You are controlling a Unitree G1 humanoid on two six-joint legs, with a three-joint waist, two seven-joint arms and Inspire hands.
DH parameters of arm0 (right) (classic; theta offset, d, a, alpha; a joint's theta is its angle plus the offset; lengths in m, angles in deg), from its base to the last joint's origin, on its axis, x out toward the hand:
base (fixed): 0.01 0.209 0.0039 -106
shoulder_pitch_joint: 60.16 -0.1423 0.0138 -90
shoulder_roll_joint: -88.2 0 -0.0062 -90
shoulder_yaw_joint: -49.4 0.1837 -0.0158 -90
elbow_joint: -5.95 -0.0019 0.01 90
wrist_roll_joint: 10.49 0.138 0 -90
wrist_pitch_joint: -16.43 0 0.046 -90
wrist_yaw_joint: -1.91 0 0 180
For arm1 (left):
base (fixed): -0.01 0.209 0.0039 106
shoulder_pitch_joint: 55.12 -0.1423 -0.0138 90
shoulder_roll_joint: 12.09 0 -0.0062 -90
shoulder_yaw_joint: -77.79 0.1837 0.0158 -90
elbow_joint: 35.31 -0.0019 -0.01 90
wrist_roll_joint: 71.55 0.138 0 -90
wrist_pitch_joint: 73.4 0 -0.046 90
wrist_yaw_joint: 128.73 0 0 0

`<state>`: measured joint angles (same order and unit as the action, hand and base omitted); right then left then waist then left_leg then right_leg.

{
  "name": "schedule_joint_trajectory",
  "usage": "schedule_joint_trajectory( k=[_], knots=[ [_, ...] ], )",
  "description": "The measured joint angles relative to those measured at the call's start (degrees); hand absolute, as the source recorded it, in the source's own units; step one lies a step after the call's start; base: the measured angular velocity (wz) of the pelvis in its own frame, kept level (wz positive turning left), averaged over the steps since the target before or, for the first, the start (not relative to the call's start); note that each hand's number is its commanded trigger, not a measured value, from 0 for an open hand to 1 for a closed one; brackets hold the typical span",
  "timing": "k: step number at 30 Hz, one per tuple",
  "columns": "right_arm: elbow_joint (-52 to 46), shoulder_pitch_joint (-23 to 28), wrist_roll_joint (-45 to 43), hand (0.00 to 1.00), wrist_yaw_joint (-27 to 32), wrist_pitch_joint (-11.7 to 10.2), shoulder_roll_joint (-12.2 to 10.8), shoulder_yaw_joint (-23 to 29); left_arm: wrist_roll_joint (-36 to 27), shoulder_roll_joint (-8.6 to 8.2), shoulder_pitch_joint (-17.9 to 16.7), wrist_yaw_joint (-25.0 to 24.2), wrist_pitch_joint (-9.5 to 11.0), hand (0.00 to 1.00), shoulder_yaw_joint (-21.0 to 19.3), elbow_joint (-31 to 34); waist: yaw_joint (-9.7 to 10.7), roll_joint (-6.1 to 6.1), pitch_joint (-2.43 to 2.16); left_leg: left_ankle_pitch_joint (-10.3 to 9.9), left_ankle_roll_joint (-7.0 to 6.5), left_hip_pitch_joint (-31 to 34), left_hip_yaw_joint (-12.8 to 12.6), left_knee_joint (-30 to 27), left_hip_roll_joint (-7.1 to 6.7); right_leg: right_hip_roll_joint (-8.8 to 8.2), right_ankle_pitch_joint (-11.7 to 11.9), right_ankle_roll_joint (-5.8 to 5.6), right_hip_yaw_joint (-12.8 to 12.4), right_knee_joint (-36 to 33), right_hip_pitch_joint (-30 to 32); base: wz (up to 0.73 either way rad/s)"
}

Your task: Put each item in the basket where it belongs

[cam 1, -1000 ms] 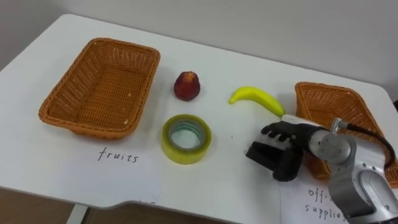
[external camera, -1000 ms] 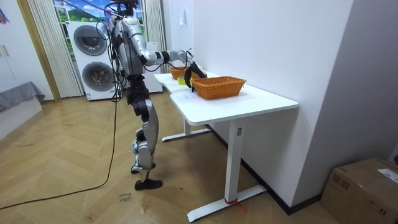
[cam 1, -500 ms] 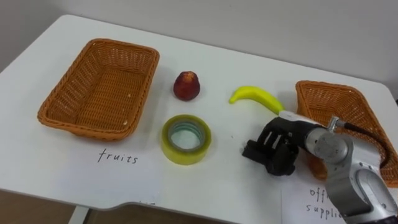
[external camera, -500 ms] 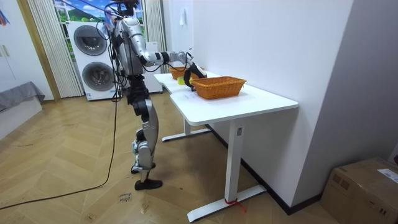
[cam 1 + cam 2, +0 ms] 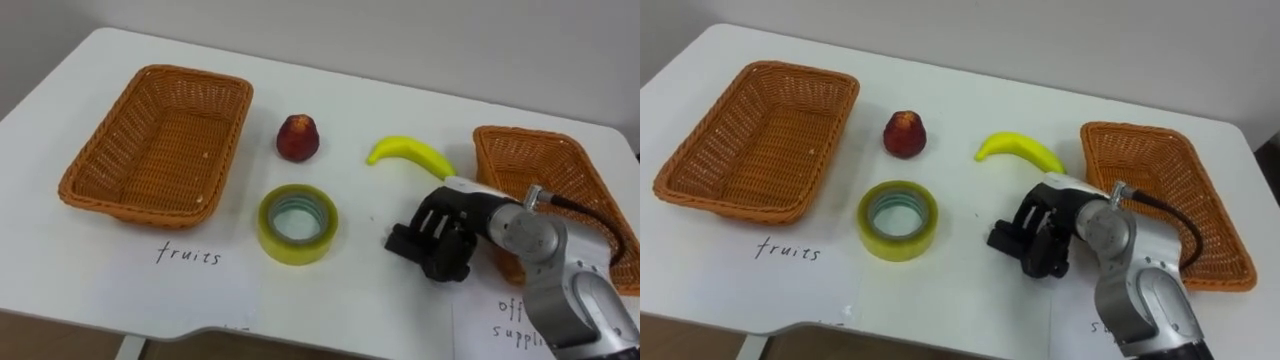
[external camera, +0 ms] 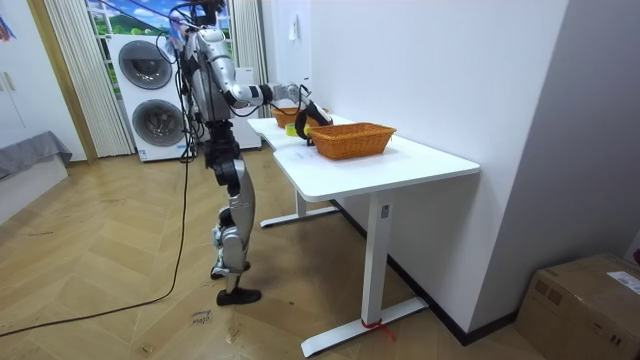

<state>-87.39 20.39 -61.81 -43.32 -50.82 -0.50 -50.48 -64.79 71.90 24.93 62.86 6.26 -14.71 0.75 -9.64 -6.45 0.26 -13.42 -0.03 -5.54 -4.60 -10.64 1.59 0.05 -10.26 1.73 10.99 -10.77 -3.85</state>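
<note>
On the white table point(image 5: 400, 310), an empty wicker basket point(image 5: 130, 205) stands at the left above a handwritten "fruits" label point(image 5: 190, 255). A red apple point(image 5: 298, 138) and a yellow banana point(image 5: 410, 153) lie in the middle, behind a roll of yellow tape point(image 5: 297, 223). A second empty wicker basket point(image 5: 540, 165) stands at the right. My right hand point(image 5: 440, 235) hovers low over the table between the tape and the right basket, just in front of the banana. It is mostly closed, its fingers curled in and holding nothing.
A paper label for office supplies point(image 5: 515, 320) lies at the front right, partly under my forearm. In the room view I stand at the table's end, right arm stretched over it. Washing machines point(image 6: 155, 95) stand behind me.
My right hand has slid a little to the left, toward the tape, and its fingers have bent further down. Fruit, tape and baskets lie where they were.
</note>
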Motion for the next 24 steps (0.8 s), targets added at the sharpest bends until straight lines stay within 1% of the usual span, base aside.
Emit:
schedule_joint_trajectory(
  k=[1, 3, 4, 6, 7, 9, 11, 12, 13, 15, 19, 20, 21, 23, 24],
  knots=[
    [-0.02, 0.0, 0.04, 1.0, 0.18, -0.4, -0.02, 0.01, 0.04, 0.0, -0.02, -0.07, 0.17, 0.0, -0.02, 0.02, 0.21, -0.01, -0.01, 0.0, 0.0, -0.03, 0.01, 0.0, -0.01, -0.04, 0.0, 0.0, -0.03, 0.0, -0.01, 0.0],
    [-0.54, 0.0, 0.24, 1.0, 1.13, -2.26, -0.07, 0.3, 0.12, -0.09, -0.78, -0.28, 1.51, 0.0, -0.84, -0.03, 0.52, 0.04, 0.03, 0.04, -0.03, -0.05, 0.05, 0.03, -0.05, -0.13, 0.0, -0.01, -0.03, 0.0, -0.03, 0.0],
    [-0.88, 0.0, 0.79, 1.0, 1.27, -2.64, -0.07, 0.72, 0.13, -0.09, -0.96, -0.32, 1.81, 0.0, -1.12, -0.04, 0.7, 0.03, 0.03, 0.05, -0.04, -0.08, 0.07, 0.04, -0.05, -0.11, -0.01, -0.01, -0.01, 0.01, -0.1, 0.0],
    [-4.23, 0.0, 3.77, 1.0, 1.74, -4.05, -0.08, 3.84, 0.11, -0.14, -2.08, -0.73, 2.69, 0.0, -2.3, -0.22, 1.77, -0.01, 0.01, 0.05, -0.04, -0.18, 0.09, 0.06, -0.06, -0.18, -0.01, -0.01, 0.01, 0.01, -0.27, 0.0],
    [-5.45, 0.0, 4.65, 1.0, 2.11, -4.39, -0.08, 4.92, 0.11, -0.14, -2.32, -0.93, 2.88, 0.0, -2.54, -0.22, 1.99, 0.0, 0.01, 0.05, -0.04, -0.16, 0.09, 0.07, -0.06, -0.2, -0.01, -0.01, 0.01, 0.04, -0.29, 0.0],
    [-8.71, -0.34, 9.13, 1.0, 5.12, -5.28, -0.08, 8.62, 0.06, -0.22, -3.51, -1.08, 3.06, 0.0, -3.04, -0.23, 3.08, -0.11, 0.05, 0.07, -0.07, -0.31, 0.06, 0.27, -0.06, -0.25, -0.01, -0.02, 0.02, 0.14, -0.64, 0.0],
    [-9.49, -1.28, 10.87, 1.0, 7.16, -6.02, -0.07, 10.15, 0.09, -0.22, -4.15, -1.17, 3.32, 0.0, -3.03, -0.74, 3.61, -0.21, 0.17, 0.07, -0.07, -0.78, 0.07, 0.27, -0.07, -0.22, -0.01, -0.03, -0.03, 0.18, -1.05, 0.0],
    [-10.3, -1.79, 11.04, 1.0, 7.96, -6.2, -0.05, 11.28, 0.08, -0.2, -4.5, -1.21, 3.4, 0.0, -3.09, -1.44, 3.89, -0.42, 0.19, 0.07, -0.07, -0.78, 0.05, 0.27, -0.07, -0.23, -0.03, -0.05, -0.01, 0.17, -1.03, 0.0],
    [-11.37, -1.94, 11.13, 1.0, 9.02, -6.57, 0.12, 12.29, 0.09, -0.18, -4.6, -1.28, 3.4, 0.0, -3.1, -1.45, 4.13, -0.54, 0.32, 0.07, -0.07, -0.69, 0.06, 0.22, -0.07, -0.24, -0.05, -0.06, -0.02, 0.18, -0.97, 0.0],
    [-11.85, -2.41, 11.39, 1.0, 10.24, -7.05, 0.13, 13.32, 0.1, -0.17, -4.87, -1.53, 3.4, 0.0, -3.13, -1.45, 4.58, -0.87, 0.34, 0.06, -0.07, -0.62, 0.05, 0.13, -0.09, -0.23, -0.08, -0.06, -0.08, 0.21, -0.93, 0.0],
    [-12.06, -2.46, 13.2, 1.0, 12.09, -7.27, 0.69, 15.92, 0.12, -0.41, -5.15, -2.25, 3.39, 0.0, -3.79, -1.45, 4.88, -1.17, 0.2, 0.06, -0.1, -0.19, 0.08, -0.02, -0.22, 0.0, -0.04, -0.12, -0.05, 0.24, -0.67, 0.0],
    [-12.05, -2.45, 14.45, 1.0, 13.09, -7.41, 1.17, 16.46, 0.12, -0.34, -5.22, -2.23, 3.4, 0.0, -4.3, -1.38, 4.95, -1.23, 0.16, 0.06, -0.11, -0.06, 0.09, -0.14, -0.22, -0.01, -0.01, -0.13, -0.03, 0.18, -0.49, 0.0],
    [-12.05, -2.44, 15.7, 1.0, 14.02, -7.87, 1.42, 17.14, 0.12, -0.22, -5.32, -2.22, 3.4, 0.0, -4.61, -1.37, 4.98, -1.22, 0.16, 0.07, -0.12, -0.03, 0.12, -0.18, -0.2, 0.01, 0.0, -0.13, -0.02, 0.14, -0.39, 0.0],
    [-12.05, -2.46, 16.91, 1.0, 15.61, -8.47, 1.53, 18.14, 0.11, -0.22, -5.78, -2.21, 3.41, 0.0, -4.77, -1.2, 5.63, -1.24, 0.12, 0.07, -0.12, 0.13, 0.15, -0.25, -0.18, -0.01, 0.0, -0.13, 0.04, 0.13, -0.38, 0.02],
    [-12.05, -2.46, 17.33, 1.0, 16.76, -8.54, 1.75, 18.25, 0.13, -0.25, -5.95, -2.21, 3.42, 0.0, -4.78, -1.17, 6.07, -1.42, -0.05, 0.07, -0.12, 0.14, 0.19, -0.25, -0.18, -0.02, 0.0, -0.13, 0.07, 0.12, -0.39, 0.05]
  ],
)
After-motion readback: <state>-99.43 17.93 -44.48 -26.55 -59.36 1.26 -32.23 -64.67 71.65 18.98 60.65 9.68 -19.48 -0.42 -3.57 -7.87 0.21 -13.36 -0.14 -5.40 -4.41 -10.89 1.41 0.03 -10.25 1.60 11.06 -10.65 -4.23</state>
